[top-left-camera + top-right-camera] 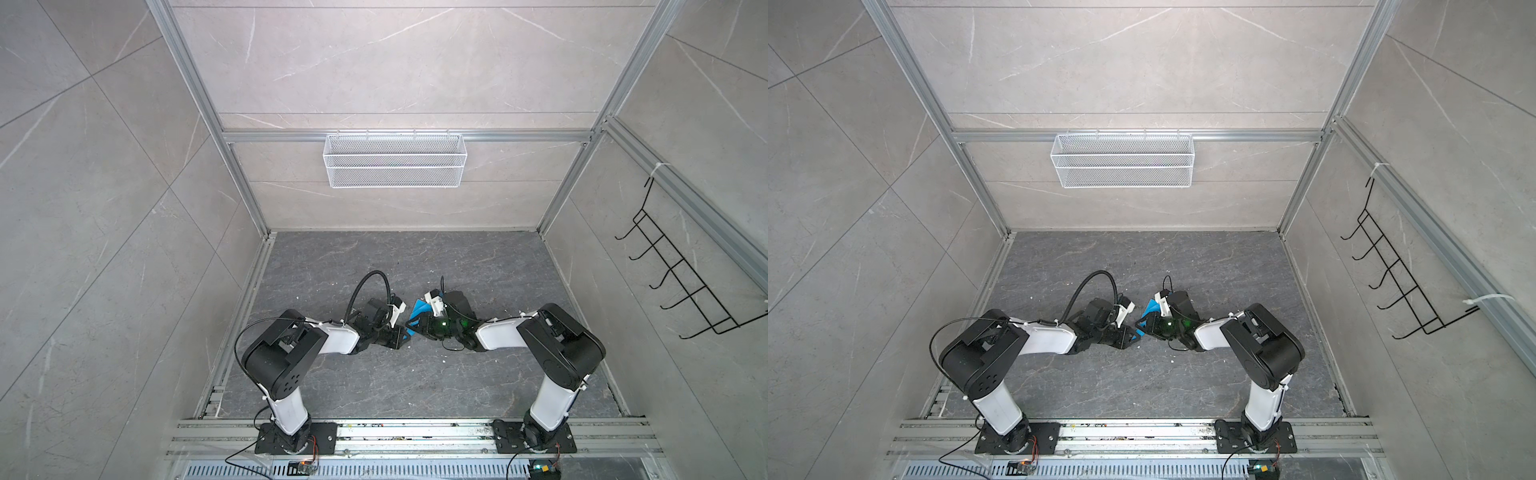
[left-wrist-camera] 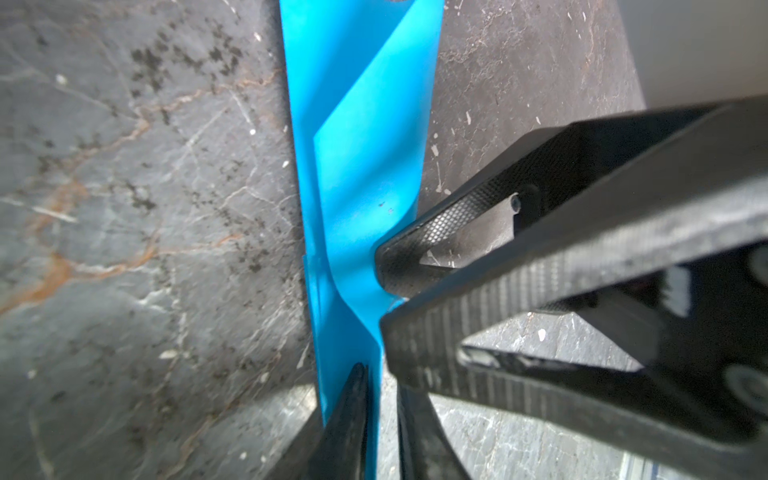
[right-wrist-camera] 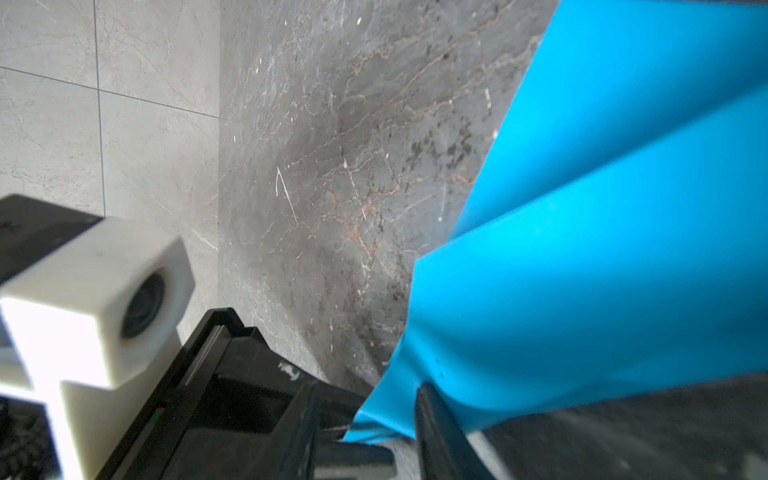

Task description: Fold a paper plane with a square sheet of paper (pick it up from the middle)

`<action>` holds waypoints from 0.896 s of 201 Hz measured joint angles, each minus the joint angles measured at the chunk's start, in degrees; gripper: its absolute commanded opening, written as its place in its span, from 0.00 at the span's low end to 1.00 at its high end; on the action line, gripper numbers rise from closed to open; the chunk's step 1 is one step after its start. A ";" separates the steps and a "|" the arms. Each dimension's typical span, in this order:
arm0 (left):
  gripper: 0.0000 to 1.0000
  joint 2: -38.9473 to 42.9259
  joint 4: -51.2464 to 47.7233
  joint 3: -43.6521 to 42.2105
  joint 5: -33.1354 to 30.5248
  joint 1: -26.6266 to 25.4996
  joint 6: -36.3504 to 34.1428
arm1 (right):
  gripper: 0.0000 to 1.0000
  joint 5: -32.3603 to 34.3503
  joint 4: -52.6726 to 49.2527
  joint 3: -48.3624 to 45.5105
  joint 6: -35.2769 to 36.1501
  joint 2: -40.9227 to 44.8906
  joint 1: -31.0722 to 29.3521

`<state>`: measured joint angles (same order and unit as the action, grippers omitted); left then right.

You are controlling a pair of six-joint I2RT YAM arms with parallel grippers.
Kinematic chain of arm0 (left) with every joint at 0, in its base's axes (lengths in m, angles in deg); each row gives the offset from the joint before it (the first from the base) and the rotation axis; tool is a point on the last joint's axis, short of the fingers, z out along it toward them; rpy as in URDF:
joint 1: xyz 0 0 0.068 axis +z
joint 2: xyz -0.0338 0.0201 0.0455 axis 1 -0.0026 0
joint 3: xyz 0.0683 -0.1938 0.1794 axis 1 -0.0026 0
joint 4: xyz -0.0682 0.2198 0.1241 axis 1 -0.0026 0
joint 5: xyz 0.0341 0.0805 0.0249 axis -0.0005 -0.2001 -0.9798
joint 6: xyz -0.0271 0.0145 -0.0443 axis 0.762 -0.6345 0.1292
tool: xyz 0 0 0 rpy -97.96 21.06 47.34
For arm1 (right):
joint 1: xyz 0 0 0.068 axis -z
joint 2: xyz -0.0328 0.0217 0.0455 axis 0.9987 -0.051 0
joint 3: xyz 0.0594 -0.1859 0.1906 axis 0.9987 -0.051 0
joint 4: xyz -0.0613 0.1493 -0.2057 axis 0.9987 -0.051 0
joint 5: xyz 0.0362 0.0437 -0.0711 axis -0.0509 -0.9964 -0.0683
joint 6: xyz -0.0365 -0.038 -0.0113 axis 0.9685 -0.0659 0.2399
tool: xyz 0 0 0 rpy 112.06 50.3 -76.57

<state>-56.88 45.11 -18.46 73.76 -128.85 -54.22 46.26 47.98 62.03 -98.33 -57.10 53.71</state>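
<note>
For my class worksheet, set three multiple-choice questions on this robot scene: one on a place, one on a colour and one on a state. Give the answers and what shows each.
1. Where does the white wire basket hang?
A on the metal rail at the back
B on the right-hand wall
C on the left-hand wall

2. What colour is the paper?
A red
B white
C blue

3. What state is the paper in?
A flat and uncreased
B folded, with creases
C torn in two

Answers:
1 A, its top edge hooks over the metal rail in both top views.
2 C, it is bright blue in every view.
3 B, the left wrist view shows layered flaps and crease lines.
</note>
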 measured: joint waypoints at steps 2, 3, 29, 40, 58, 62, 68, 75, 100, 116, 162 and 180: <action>0.12 0.00 -0.04 0.00 0.07 0.07 0.13 | 0.42 0.00 0.00 0.00 0.02 0.00 0.00; 0.12 0.00 -0.07 0.00 0.09 0.07 0.20 | 0.41 0.00 -0.02 0.00 0.00 0.00 0.00; 0.09 0.00 -0.57 0.00 0.22 0.24 0.59 | 0.41 0.00 -0.02 0.00 0.00 0.00 0.00; 0.07 0.00 -0.76 0.00 0.24 0.33 0.66 | 0.41 0.00 0.00 0.00 0.00 0.00 0.00; 0.04 0.00 -0.90 0.00 0.22 0.39 0.57 | 0.43 0.00 0.00 -0.02 -0.07 0.04 0.00; 0.04 0.00 -0.94 0.00 0.20 0.39 0.61 | 0.44 0.02 0.00 -0.09 -0.13 0.13 0.00; 0.04 0.00 -0.96 0.00 0.20 0.39 0.48 | 0.45 0.04 0.00 -0.22 -0.26 0.37 0.00; 0.03 0.02 -1.03 0.00 0.17 0.39 0.26 | 0.47 0.24 -0.04 -0.57 -0.48 1.03 0.07; 0.03 0.46 -1.88 0.00 -0.37 0.39 -1.57 | 0.55 2.58 -2.43 -1.62 -0.59 5.49 0.24; 0.03 0.83 -2.64 0.00 -1.01 0.39 -3.28 | 0.59 5.09 -5.35 -1.84 -0.63 9.29 0.42; 0.03 1.97 -4.46 -0.09 -2.84 0.37 -9.70 | 0.70 14.14 -21.40 0.74 -1.53 15.93 1.46; 0.03 2.84 -4.61 -0.74 -4.39 0.37 -12.28 | 0.71 16.55 -30.60 4.92 -1.95 15.87 1.88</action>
<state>-54.04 40.50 -19.21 69.36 -128.48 -66.51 62.81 17.38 66.95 -100.27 -41.23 55.59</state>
